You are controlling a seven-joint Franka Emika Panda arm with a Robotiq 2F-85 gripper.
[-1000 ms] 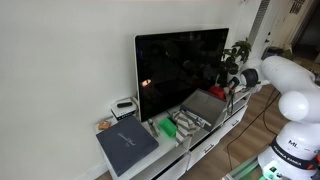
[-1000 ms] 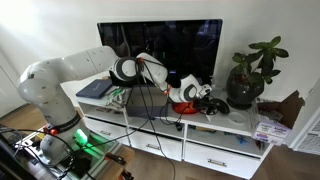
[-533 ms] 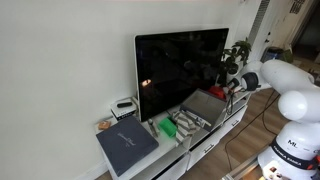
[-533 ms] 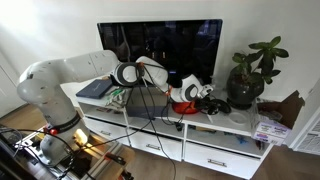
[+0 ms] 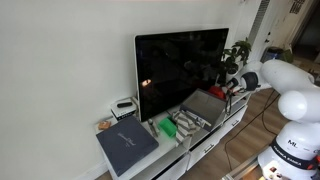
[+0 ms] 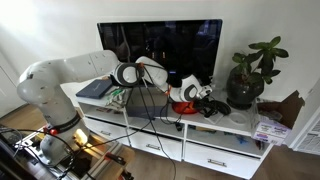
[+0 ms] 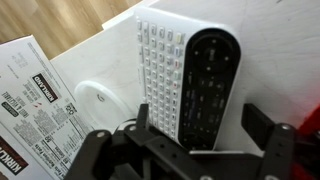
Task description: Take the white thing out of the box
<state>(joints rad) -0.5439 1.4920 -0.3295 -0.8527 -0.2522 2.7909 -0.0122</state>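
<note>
Jaws (image 7: 200,118): spread wide, with nothing between them. I have just opened them above the counter (image 7: 100,55) to let go of the gadget.
Gadget (image 7: 160,70): right under the jaws. It has white keys and a dark top part, and it lies flat. It is the thing I have just put down.
White thing (image 7: 95,100): a small round dish or lid. In the wrist view it sits off to the left of the jaws, apart from them and near the gadget. It lies flat on the white counter, so I think it will not roll. I see no box walls round it, so I think it is out of the box, but I am not sure.
Carton (image 7: 35,95): printed card, just beside the white thing at the edge of the wrist view.
Box (image 5: 200,108): grey, with its lid up, on the counter in front of the TV (image 5: 180,65). It is big enough for me to see inside.
</note>
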